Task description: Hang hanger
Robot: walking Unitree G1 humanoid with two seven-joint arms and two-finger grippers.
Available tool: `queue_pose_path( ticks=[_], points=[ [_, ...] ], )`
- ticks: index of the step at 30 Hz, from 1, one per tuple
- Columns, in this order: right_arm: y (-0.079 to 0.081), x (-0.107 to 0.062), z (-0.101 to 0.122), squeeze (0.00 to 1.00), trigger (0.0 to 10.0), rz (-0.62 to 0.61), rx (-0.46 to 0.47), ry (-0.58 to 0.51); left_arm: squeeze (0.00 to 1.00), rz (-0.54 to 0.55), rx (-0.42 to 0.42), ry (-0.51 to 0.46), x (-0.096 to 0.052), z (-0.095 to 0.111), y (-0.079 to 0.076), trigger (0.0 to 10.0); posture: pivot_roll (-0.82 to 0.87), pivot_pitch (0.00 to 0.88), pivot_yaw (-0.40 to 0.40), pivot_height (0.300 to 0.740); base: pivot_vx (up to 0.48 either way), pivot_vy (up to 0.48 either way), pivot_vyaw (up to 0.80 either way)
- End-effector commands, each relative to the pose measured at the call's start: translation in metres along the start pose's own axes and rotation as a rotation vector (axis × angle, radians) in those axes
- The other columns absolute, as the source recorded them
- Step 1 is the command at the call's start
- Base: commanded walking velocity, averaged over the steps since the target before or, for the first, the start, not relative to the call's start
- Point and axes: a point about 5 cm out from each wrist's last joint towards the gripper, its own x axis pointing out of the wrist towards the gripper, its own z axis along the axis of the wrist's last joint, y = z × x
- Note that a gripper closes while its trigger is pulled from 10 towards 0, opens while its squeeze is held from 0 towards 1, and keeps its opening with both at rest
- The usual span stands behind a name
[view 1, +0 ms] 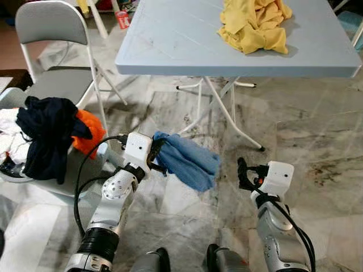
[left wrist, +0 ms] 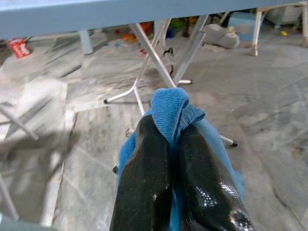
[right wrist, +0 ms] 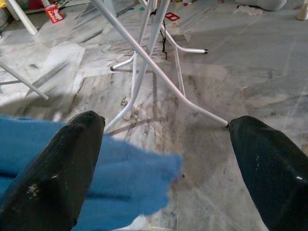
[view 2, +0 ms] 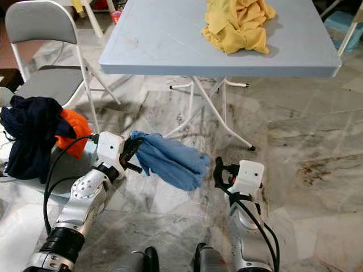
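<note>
A basket (view 1: 68, 184) by the chair (view 1: 54, 51) holds a heap of clothes: one dark garment (view 1: 48, 136), one orange (view 1: 91, 133), some white. The left end effector (view 1: 156, 154) is clamped on one blue cloth (view 1: 190, 161), which hangs over the floor below the counter's (view 1: 187, 39) near edge. The right end effector (view 1: 243, 173) stands with fingers wide apart, just beside the cloth. One yellow garment (view 1: 255, 24) lies crumpled at the counter's far right. No hanger can be made out.
</note>
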Motion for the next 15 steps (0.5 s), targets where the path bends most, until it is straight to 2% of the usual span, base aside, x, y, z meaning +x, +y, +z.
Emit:
queue_pose_path(
  ticks=[1,4,7,15],
  points=[
    [0.0037,0.0001,-0.003,0.0,10.0,0.001,0.007,0.014,0.0,0.03,-0.022,0.031,-0.0025,-0.0051,0.0082,10.0,-0.08,0.218,0.11,0.74,0.0,0.0,0.0],
    [0.0039,0.0004,-0.0035,0.0,10.0,0.0,0.009,0.017,0.0,0.019,-0.021,0.027,-0.0026,-0.005,0.0087,10.0,-0.08,0.217,0.111,0.74,0.0,0.0,-0.31],
    [0.004,0.0001,-0.0048,0.0,10.0,-0.001,0.009,0.022,0.0,0.02,-0.024,0.031,-0.002,-0.0052,0.0096,10.0,-0.09,0.215,0.109,0.74,0.0,0.0,-0.76],
    [0.0022,0.0022,-0.0024,0.0,10.0,-0.004,0.003,0.018,0.0,-0.014,-0.018,0.019,-0.0019,-0.0052,0.008,10.0,-0.09,0.21,0.105,0.74,0.0,0.382,-0.8]
  ],
)
